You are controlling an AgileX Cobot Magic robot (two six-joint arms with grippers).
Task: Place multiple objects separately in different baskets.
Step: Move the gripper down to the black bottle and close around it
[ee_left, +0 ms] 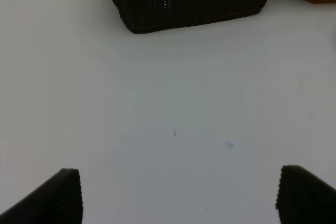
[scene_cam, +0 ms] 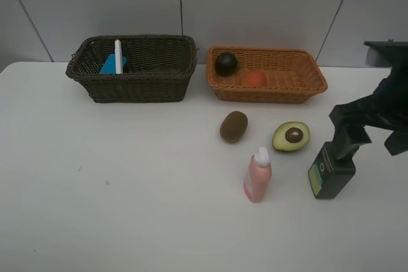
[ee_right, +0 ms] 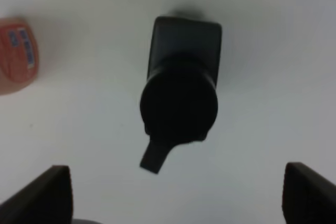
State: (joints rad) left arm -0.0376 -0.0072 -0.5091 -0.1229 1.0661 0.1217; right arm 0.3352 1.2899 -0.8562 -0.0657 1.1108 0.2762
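Right gripper (ee_right: 181, 192), jaws wide and empty, hangs over the green bottle (scene_cam: 331, 176) near the table's (scene_cam: 127, 189) right edge, with pink bottle (scene_cam: 257, 176), avocado (scene_cam: 291, 136) and kiwi (scene_cam: 233, 126) mid-table, eraser (scene_cam: 111, 65) and marker (scene_cam: 118, 55) in the dark basket (scene_cam: 137, 84), mangosteen (scene_cam: 225, 63) and bun (scene_cam: 255, 78) in the tan basket (scene_cam: 268, 92), and the left gripper (ee_left: 178, 192) wide open and empty.

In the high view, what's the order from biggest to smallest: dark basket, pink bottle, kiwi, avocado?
1. dark basket
2. pink bottle
3. kiwi and avocado: these two look about the same size, so I won't rank them.
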